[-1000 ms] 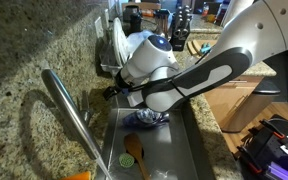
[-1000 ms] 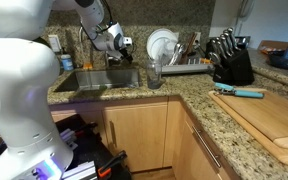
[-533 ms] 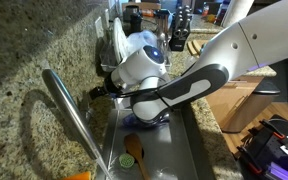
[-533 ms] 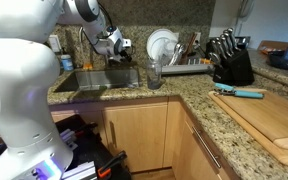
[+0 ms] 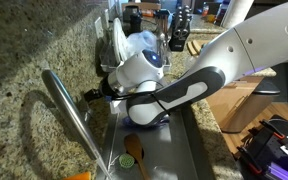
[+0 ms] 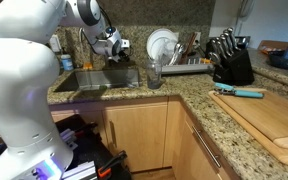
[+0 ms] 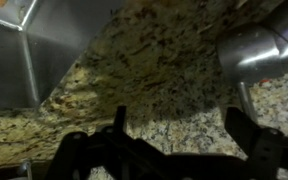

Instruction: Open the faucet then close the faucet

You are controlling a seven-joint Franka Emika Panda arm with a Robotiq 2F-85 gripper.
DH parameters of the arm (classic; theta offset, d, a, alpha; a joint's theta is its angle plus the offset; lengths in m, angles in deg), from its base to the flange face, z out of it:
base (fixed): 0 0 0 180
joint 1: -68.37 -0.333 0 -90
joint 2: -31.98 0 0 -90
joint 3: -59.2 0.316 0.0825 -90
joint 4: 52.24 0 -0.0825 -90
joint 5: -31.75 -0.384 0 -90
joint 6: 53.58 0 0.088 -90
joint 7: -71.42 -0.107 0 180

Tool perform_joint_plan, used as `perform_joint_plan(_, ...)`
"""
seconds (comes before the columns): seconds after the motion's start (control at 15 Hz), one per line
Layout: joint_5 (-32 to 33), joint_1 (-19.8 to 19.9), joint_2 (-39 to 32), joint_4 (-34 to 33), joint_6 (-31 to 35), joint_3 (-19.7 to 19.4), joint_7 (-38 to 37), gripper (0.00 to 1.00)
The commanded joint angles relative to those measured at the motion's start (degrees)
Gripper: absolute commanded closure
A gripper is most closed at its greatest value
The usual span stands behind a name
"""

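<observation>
The faucet is a long brushed-steel tube slanting over the sink. In the wrist view its thick steel base shows at the upper right, above speckled granite. A slim metal piece hangs just below it; I cannot tell whether it is the lever handle. My gripper is close beside the faucet's base, over the counter behind the sink. In the wrist view my gripper is open, with bare granite between its dark fingers, and it holds nothing. It also shows in an exterior view.
A wooden spoon and a blue item lie in the sink. A dish rack with white plates, a glass, a knife block and a cutting board stand along the counter.
My gripper has moved from over the sink toward the back of the counter, closer to the faucet's base. The faucet has not visibly moved.
</observation>
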Motion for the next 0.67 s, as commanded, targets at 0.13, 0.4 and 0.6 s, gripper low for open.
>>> perform_joint_plan(0.13,-1.73,1.85,-3.37,-3.63,4.98,4.0,4.04,0.0)
perform_joint_plan(0.4,-2.74,1.42,-2.77,-3.72,9.34,3.88,4.8,0.0)
perform_joint_plan(0.6,-1.64,-0.28,-1.84,-2.77,17.4,1.71,4.13,0.0)
